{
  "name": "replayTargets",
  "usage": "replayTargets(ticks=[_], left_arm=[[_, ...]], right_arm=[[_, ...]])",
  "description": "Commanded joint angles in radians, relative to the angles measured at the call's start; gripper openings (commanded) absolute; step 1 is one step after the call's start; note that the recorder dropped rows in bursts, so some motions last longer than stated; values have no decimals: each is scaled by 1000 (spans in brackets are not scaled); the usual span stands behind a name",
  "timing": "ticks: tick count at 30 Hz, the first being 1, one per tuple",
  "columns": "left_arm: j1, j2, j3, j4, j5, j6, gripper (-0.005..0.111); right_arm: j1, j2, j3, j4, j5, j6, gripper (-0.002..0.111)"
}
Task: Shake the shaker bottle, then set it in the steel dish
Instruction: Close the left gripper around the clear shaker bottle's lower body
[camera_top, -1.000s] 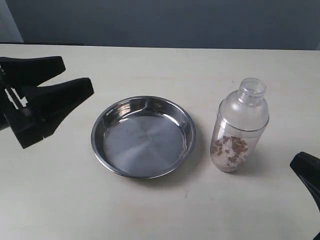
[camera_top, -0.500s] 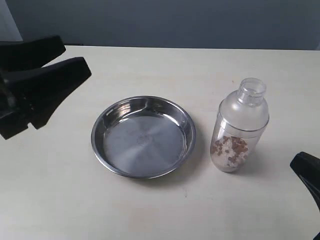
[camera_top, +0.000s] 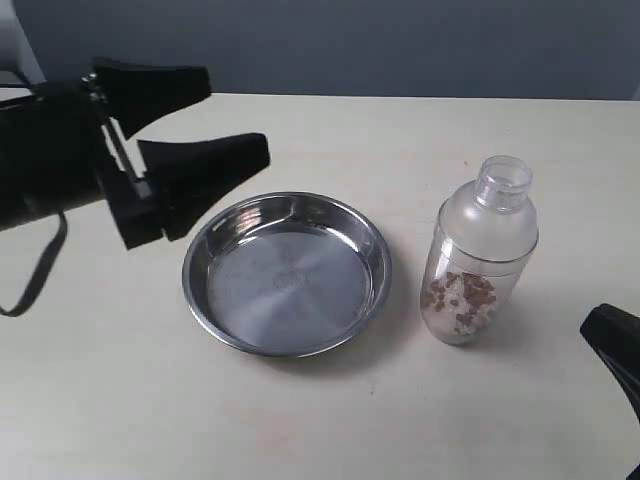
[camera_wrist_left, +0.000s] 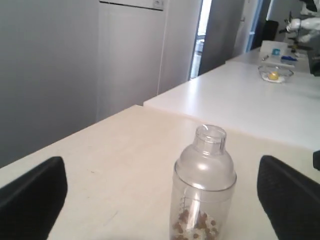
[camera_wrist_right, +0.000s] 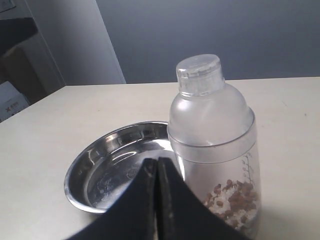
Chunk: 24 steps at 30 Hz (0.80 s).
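The shaker bottle (camera_top: 478, 255) stands upright on the table, right of the steel dish (camera_top: 287, 272), with brown and white granules at its bottom. It also shows in the left wrist view (camera_wrist_left: 204, 187) and the right wrist view (camera_wrist_right: 214, 145). My left gripper (camera_top: 222, 118) hangs open above the dish's far left rim, its two black fingers spread wide and pointing toward the bottle, nothing between them. My right gripper (camera_wrist_right: 157, 167) is shut and empty, close to the bottle's near side; only a black tip (camera_top: 614, 345) shows in the exterior view. The dish (camera_wrist_right: 115, 170) holds nothing.
The table (camera_top: 330, 430) is a pale cream surface with a dark wall behind it. In the left wrist view, another white table (camera_wrist_left: 250, 100) stands beyond, carrying a small glass bowl (camera_wrist_left: 274, 74).
My left gripper has swung from the far left edge rightward and up, now over the dish's far left rim. The bottle, dish and right gripper have not moved.
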Motion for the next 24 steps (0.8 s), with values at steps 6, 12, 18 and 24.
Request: replayTargets(ticks=[6,12,18,24], left_arm=[[-151,265,-104,-14,46,130,97],[-218,416,-169,-50,8,164,97],[-318,563,-251,-103,-29,256,97],[-356,651,-300,-158,-32,323,97]], right_arm=[[-3,-4,2,-4,-5,-4,-1],[-3,-4,2,-4,-5,-4,-1],[-3,-4,2,-4,-5,-4,-1],[-3,-4,2,-4,-5,-4,-1]])
